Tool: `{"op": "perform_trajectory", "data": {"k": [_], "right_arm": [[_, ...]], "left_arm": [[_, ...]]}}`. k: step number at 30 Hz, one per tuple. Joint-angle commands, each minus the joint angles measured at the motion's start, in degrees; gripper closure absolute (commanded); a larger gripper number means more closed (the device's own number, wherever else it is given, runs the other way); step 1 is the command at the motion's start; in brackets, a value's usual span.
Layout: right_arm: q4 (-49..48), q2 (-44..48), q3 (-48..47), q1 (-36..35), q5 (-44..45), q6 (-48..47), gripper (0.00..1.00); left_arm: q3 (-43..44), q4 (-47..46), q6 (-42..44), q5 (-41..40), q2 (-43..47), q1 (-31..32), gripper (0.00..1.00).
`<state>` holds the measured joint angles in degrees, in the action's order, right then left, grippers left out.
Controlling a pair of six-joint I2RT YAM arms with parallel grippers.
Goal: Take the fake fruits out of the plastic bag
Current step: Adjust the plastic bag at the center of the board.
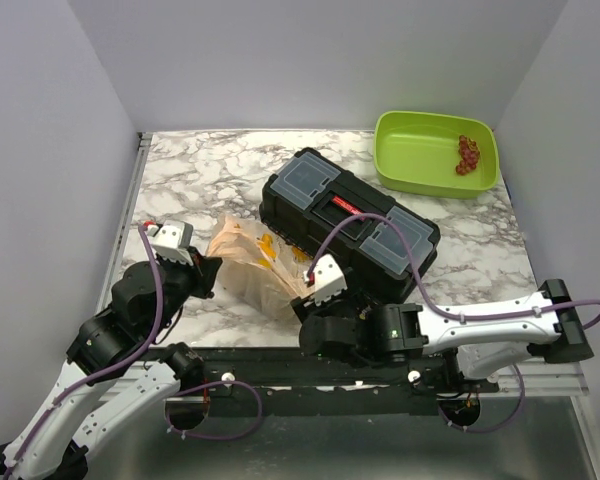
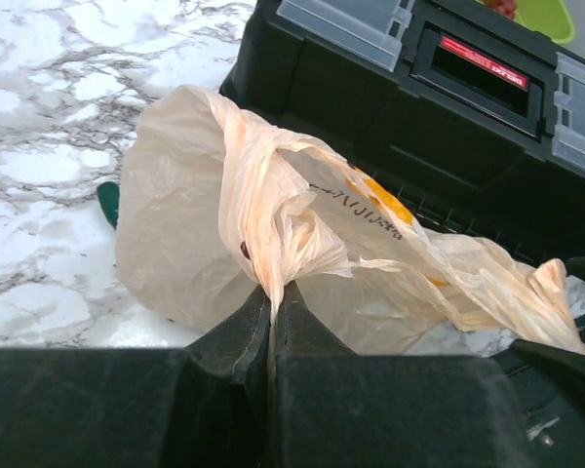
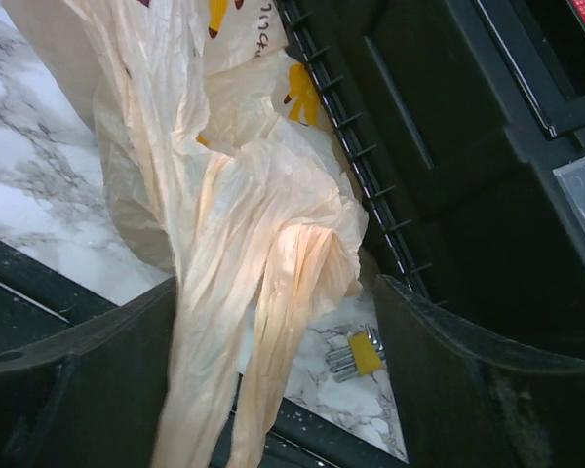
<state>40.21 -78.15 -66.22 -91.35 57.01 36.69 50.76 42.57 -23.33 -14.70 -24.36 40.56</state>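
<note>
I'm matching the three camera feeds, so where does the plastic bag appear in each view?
Top external: plastic bag left of centre, against the black toolbox.
Left wrist: plastic bag central, a twisted fold pinched by the left gripper, jaws shut.
Right wrist: plastic bag down the middle of the open right gripper.
Shared landmark: the black toolbox, upper right in both wrist views.

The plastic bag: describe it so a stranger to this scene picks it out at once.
Find the black toolbox in the middle of the marble table. The plastic bag lies against its near left side, one twisted end pinched in the left pincer. It is the only thin, crinkly, tan thing there, with orange-yellow prints.
</note>
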Motion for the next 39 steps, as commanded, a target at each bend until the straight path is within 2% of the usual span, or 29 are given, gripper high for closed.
{"op": "perform_trajectory", "data": {"k": [1,8,11,16,21,23,25,26,29,32,36,39], "right_arm": [[-5.45,3.63,3.16,-0.32,0.51,-5.23,0.26],[-6.43,7.86,4.55,-0.32,3.54,-8.69,0.49],[-8.39,11.14,6.26,-0.15,3.33,-10.34,0.62],[-11.69,17.70,9.14,1.25,0.21,-11.71,0.72],[-13.28,23.61,13.19,2.23,-0.25,-10.80,0.77],[-12.73,25.21,14.01,2.47,0.40,-9.22,0.85],[-11.61,26.46,14.47,2.56,1.58,-7.57,0.97],[-10.64,26.95,14.47,2.63,2.58,-6.46,0.99],[-6.23,28.73,13.39,2.58,5.15,-3.54,0.99],[-5.73,31.62,12.62,2.65,5.48,-3.50,0.99],[-14.05,32.75,12.20,2.61,4.64,-11.03,0.99],[-19.13,28.63,8.93,2.58,4.54,-17.30,0.99]], "left_arm": [[0.16,0.49,2.65,-4.89,0.16,-0.19,1.00],[1.32,1.06,5.76,-8.15,-0.73,-0.25,1.00],[1.61,1.02,7.80,-9.80,-0.77,-0.25,1.00],[3.00,2.44,9.99,-12.98,-0.95,-0.24,1.00],[3.44,3.38,11.21,-15.44,-0.44,-0.18,1.00],[3.34,3.23,11.12,-15.21,0.25,-0.30,1.00],[3.08,2.85,11.11,-15.00,0.95,-0.28,1.00],[2.96,2.63,11.20,-15.00,1.11,-0.30,1.00],[3.23,2.47,11.59,-15.89,1.47,-0.30,1.00],[4.01,1.55,12.54,-16.70,1.24,-0.27,1.00],[5.76,-5.18,14.98,-14.25,-0.47,-0.24,1.00],[10.49,-9.36,15.77,-10.61,-4.66,-0.27,1.00]]}}
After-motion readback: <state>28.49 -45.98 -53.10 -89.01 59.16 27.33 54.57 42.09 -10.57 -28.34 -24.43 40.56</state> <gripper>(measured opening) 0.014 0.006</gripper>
